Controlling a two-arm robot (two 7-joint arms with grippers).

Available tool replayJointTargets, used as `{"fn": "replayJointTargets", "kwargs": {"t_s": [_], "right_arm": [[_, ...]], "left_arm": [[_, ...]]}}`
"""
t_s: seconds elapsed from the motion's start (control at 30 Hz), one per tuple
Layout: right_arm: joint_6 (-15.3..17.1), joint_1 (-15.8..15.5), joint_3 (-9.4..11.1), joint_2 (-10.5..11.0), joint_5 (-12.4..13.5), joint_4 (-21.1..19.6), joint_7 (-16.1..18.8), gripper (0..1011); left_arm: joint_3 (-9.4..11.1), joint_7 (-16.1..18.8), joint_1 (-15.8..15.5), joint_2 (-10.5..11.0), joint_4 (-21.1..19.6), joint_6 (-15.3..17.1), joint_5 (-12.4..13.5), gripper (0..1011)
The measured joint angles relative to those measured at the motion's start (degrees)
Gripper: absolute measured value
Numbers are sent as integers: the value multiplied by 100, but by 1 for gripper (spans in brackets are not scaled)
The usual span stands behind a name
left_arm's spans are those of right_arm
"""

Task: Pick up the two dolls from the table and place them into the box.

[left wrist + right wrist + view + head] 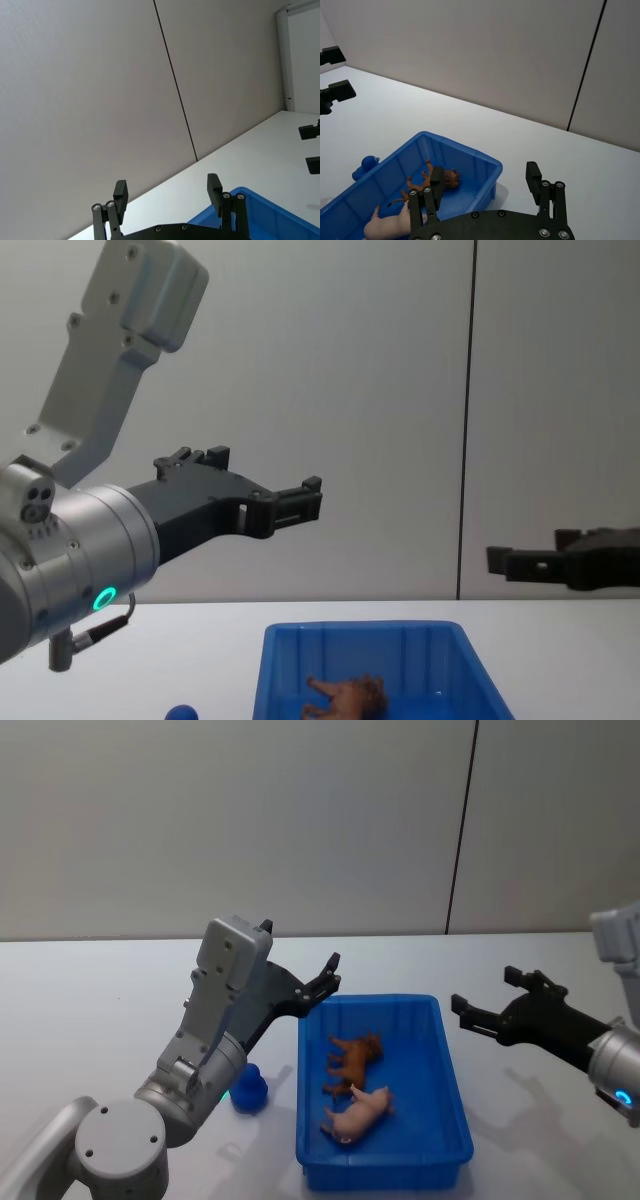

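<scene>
While both dolls lie inside the box (455,1080), the head view shows the left gripper (328,978) above its far left corner and the right gripper (485,992) off its right side, both with fingers apart and empty. The brown doll (355,1060) lies below, right of the left gripper, slanting head-away; the pink doll (360,1112) lies parallel, nearer the robot. In the right wrist view both lie ahead of that gripper; both are still there to pick

Plain grey panelled wall (230,820) behind, split by one dark vertical seam (461,830), white door frame (281,55) off to one side, even light.
</scene>
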Motion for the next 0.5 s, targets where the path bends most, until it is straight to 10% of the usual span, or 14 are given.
{"fn": "replayJointTargets", "kwargs": {"t_s": [0.5], "right_arm": [[-31, -202, 132, 195, 190, -199, -180, 1001]], "left_arm": [[-29, 167, 119, 99, -145, 186, 143, 1003]]}}
